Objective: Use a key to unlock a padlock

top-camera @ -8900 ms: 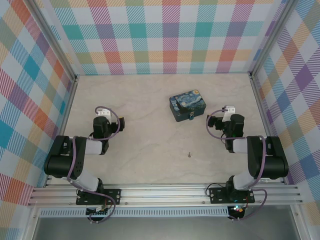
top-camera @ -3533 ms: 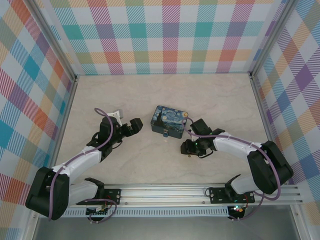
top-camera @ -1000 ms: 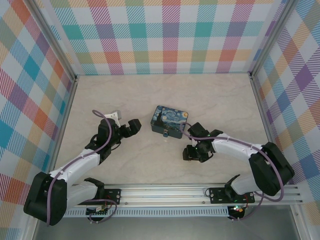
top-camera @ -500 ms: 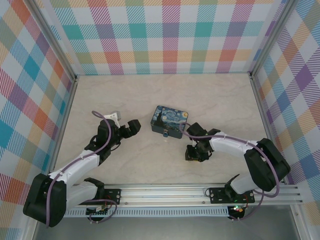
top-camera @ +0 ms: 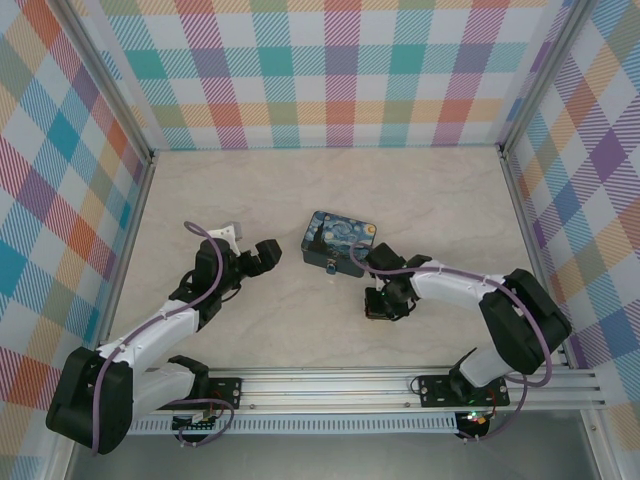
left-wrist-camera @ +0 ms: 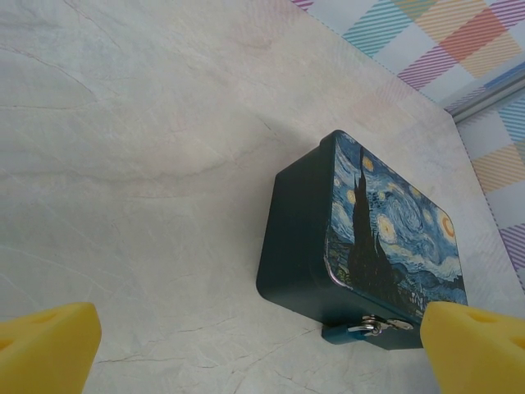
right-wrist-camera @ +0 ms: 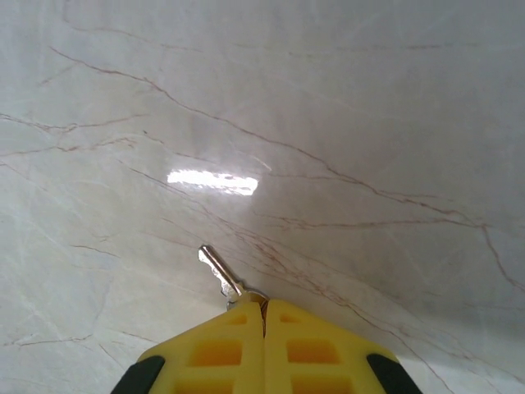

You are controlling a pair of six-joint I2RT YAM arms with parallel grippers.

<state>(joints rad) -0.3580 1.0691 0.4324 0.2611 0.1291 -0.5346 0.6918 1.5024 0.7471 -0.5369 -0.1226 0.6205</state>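
The key [right-wrist-camera: 218,268] is a slim silvery one lying low over the marble table. My right gripper [right-wrist-camera: 263,305] is shut on its head, and the shaft sticks out up and to the left. From above, that gripper [top-camera: 378,306] points down at the table just in front of the blue painted box [top-camera: 338,243]. The small padlock [left-wrist-camera: 366,328] hangs by its silvery shackle from the hasp on the box's front [left-wrist-camera: 361,222]; from above the padlock [top-camera: 331,268] is a speck. My left gripper [left-wrist-camera: 261,343] is open, left of the box [top-camera: 262,254], holding nothing.
The marble-patterned tabletop [top-camera: 250,190] stretches behind and to both sides of the box. Checked walls enclose it on three sides, with a metal rail [top-camera: 330,385] along the near edge.
My right gripper has closed its fingers onto the key's head and shifted slightly left. The left arm and the box have not moved over the last second.
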